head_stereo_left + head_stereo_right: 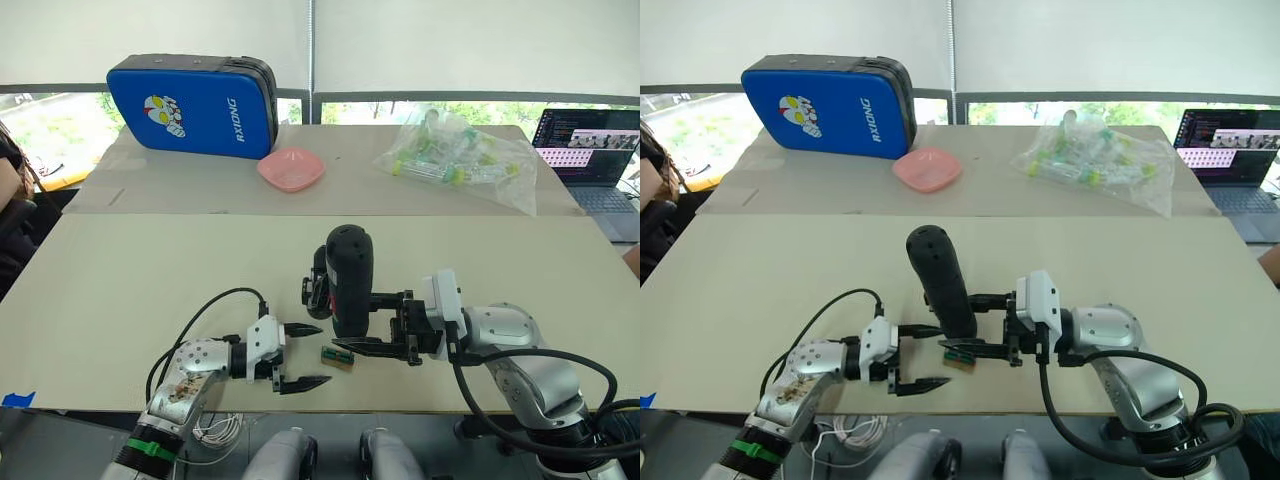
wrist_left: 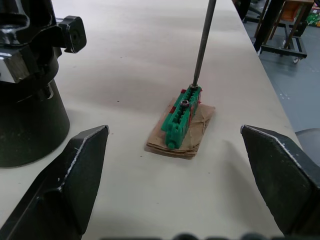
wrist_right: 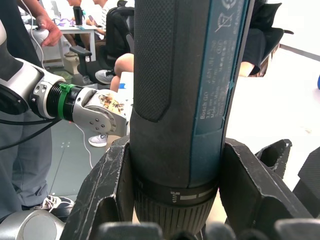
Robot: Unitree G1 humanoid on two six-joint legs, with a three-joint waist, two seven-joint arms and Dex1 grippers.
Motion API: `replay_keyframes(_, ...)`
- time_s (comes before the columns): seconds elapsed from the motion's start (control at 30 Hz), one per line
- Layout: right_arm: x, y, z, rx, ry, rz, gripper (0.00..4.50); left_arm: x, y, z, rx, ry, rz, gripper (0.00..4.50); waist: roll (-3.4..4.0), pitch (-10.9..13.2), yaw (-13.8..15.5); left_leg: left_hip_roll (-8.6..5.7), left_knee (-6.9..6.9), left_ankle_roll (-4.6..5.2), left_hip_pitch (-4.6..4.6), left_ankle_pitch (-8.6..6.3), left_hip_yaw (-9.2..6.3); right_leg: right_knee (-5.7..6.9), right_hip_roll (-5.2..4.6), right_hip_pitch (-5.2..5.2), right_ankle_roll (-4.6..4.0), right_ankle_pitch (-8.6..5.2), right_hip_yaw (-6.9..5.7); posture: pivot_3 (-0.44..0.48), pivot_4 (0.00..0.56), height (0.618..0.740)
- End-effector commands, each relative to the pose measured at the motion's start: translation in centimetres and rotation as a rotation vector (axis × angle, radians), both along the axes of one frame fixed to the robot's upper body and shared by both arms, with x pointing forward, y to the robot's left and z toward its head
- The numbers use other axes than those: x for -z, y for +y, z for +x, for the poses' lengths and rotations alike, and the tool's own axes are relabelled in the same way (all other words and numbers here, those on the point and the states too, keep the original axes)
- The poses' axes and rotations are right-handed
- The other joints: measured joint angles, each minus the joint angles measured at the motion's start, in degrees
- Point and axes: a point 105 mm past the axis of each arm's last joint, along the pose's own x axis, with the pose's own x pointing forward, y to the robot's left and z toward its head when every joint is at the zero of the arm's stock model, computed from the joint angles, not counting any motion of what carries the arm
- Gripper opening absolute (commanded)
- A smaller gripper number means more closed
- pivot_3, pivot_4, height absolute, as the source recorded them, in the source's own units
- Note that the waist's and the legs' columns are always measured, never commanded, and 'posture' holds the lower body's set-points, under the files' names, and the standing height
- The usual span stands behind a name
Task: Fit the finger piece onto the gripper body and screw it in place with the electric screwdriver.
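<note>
My right gripper (image 1: 375,322) is shut on the electric screwdriver (image 1: 350,280), a thick black cylinder held nearly upright, with a finger (image 3: 107,185) on each side of its barrel (image 3: 185,100). Its thin metal bit (image 2: 205,40) comes down onto a green screw holder (image 2: 181,117) on a scrap of cardboard (image 1: 338,356). The gripper body (image 2: 25,100), a chunky black block with a rounded base, stands just behind the screwdriver (image 1: 316,290), partly hidden by it. My left gripper (image 1: 318,355) is open, low over the table, its fingers (image 2: 65,190) either side of the green holder. The finger piece is hidden or out of view.
A blue case (image 1: 195,105), a pink bowl (image 1: 291,168) and a clear bag of green-capped parts (image 1: 462,155) lie on the far table. A laptop (image 1: 590,140) is at the far right. A person (image 1: 10,180) sits at the left edge.
</note>
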Motion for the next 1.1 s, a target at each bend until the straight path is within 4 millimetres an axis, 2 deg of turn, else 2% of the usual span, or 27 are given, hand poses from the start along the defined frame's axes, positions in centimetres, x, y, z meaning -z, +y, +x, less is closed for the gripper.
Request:
replay_keyframes(0.03,-2.1,0.0,-1.0,-0.035,-0.071,0.055,1.96,0.8,0.2,-0.7,0.003,0.056,0.003,4.50,0.00,0.00,0.00,0.00,0.00,0.00,0.00,0.00,0.00,0.00,0.00,0.00,0.00,0.00,0.00,0.000,0.150,0.740)
replay_keyframes(0.43,-3.0,0.0,-1.5,-0.052,-0.085,0.077,1.96,-0.3,0.8,-0.6,-0.001,0.032,-0.015,4.50,-0.02,0.02,-0.04,0.02,-0.01,0.00,-0.01,0.00,0.00,0.01,0.01,-0.02,-0.01,-0.01,0.01,0.000,0.150,0.740)
replay_keyframes(0.63,-4.2,-0.2,-1.4,-0.047,-0.099,0.101,1.96,-2.4,1.6,-0.6,-0.009,-0.004,-0.097,4.50,-0.07,0.11,-0.02,0.02,-0.01,0.00,-0.08,0.00,-0.01,0.03,0.01,-0.09,-0.02,-0.01,0.01,0.000,0.150,0.740)
replay_keyframes(0.73,-5.6,-0.4,-1.0,-0.021,-0.094,0.148,1.96,-3.8,2.6,-0.3,-0.038,-0.011,-0.139,4.50,-0.11,0.16,-0.01,0.02,-0.01,0.00,-0.12,0.00,0.00,0.02,0.00,-0.11,-0.03,-0.01,0.01,0.000,0.150,0.740)
replay_keyframes(0.83,-6.3,-0.6,-0.9,-0.019,-0.087,0.158,1.96,-4.3,3.6,-0.4,-0.038,-0.002,-0.130,4.50,-0.13,0.18,0.01,0.02,-0.01,0.00,-0.15,0.00,-0.01,0.02,0.00,-0.14,-0.03,0.00,0.00,0.000,0.150,0.740)
replay_keyframes(0.97,-7.5,-1.0,-0.6,-0.010,-0.090,0.180,1.96,-6.1,4.3,0.2,-0.078,0.015,-0.200,4.50,-0.16,0.21,-0.02,0.01,-0.02,0.00,-0.21,0.00,-0.01,0.00,0.01,-0.20,-0.04,0.00,-0.01,0.000,0.150,0.740)
replay_keyframes(1.1,-8.4,-1.6,0.0,0.005,-0.091,0.193,1.96,-7.0,5.3,0.7,-0.108,0.041,-0.200,4.50,-0.21,0.25,-0.01,0.01,-0.02,-0.01,-0.24,0.01,-0.01,0.02,0.01,-0.23,-0.04,0.00,-0.02,0.000,0.150,0.740)
